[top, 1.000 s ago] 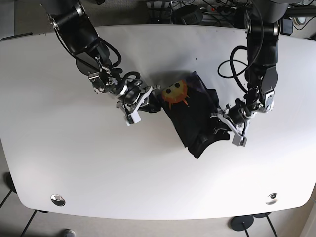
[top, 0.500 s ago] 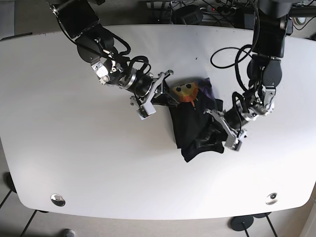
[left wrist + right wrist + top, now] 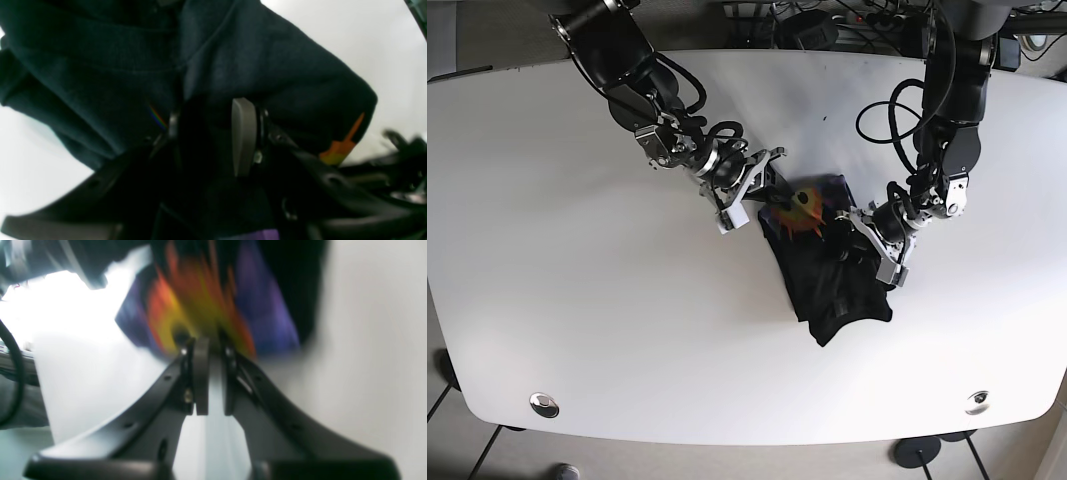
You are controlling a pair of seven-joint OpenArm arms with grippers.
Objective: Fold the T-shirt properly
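- The white surface (image 3: 577,300) is wide and round at the corners; a small round metal cap (image 3: 545,404) sits near its near left corner; another one (image 3: 977,402) sits near its near right corner
- The right arm comes in from the far left; its tool (image 3: 765,192) is at the left edge of the T-shirt (image 3: 832,285); in the right wrist view the right tool (image 3: 209,343) has its two fingers (image 3: 201,373) close together, with only a thin gap; the tips touch the bright print (image 3: 200,303), but that view is blurry, so I cannot tell if cloth is pinched between them
- The T-shirt is dark and bunched up, lying about in the middle of the surface, a bit to the right; an orange and yellow print (image 3: 802,208) with purple beside it shows at its far end; the near end is plain dark cloth
- The left arm comes down from the far right; its tool (image 3: 852,240) rests on the right side of the shirt; in the left wrist view the left tool (image 3: 206,116) has dark cloth (image 3: 213,60) bunched between its fingers, so it is holding the shirt; one grey finger pad (image 3: 243,133) shows against the cloth
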